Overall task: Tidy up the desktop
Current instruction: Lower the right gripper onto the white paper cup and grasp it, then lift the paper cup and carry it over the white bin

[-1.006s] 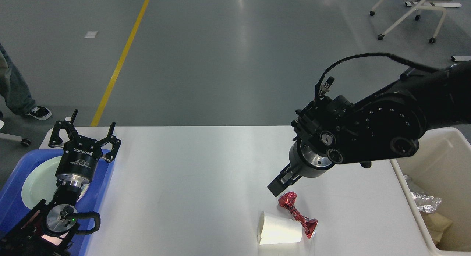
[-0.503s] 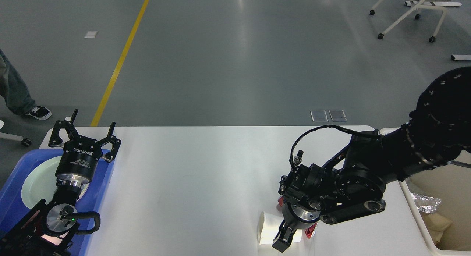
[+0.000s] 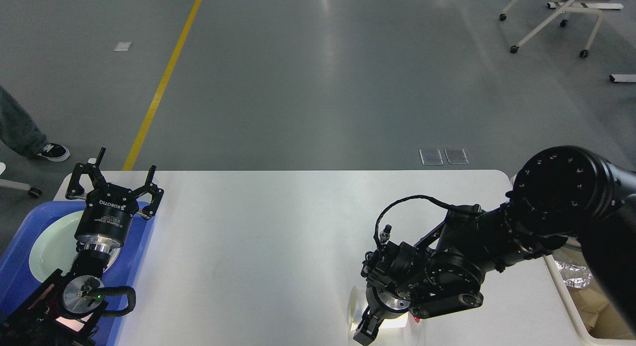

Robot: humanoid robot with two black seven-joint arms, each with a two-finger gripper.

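Since the right arm covers most of what lies on the table, several values below are judgements.

Desktop (image 3: 278, 226): white, rounded corners, faintly glossy; fills the middle and lower frame from left to right. It is stiff and fixed, nothing to grasp; the loose litter on it is what gets lifted.

Paper cup (image 3: 355, 308): white, on its side at lower centre-right, mostly hidden under the right wrist. Likely very light and easily crushed; best held gently across the wall near the rim.

Red wrapper (image 3: 416, 314): only a sliver shows beside the cup; probably thin, crinkly, weightless.

Right gripper (image 3: 365, 332): low at the bottom edge, at the cup; seen dark and end-on, so I cannot tell whether its fingers are apart or closed.

Left gripper (image 3: 115, 182): fingers spread wide, empty, hanging above the blue tray (image 3: 20, 251) at lower left.

White dish (image 3: 49, 246): sits in the tray.

Cream bin (image 3: 571, 296): lower right edge, holding crumpled foil (image 3: 576, 274).

Risk: a smooth top lets a light cup skid away.
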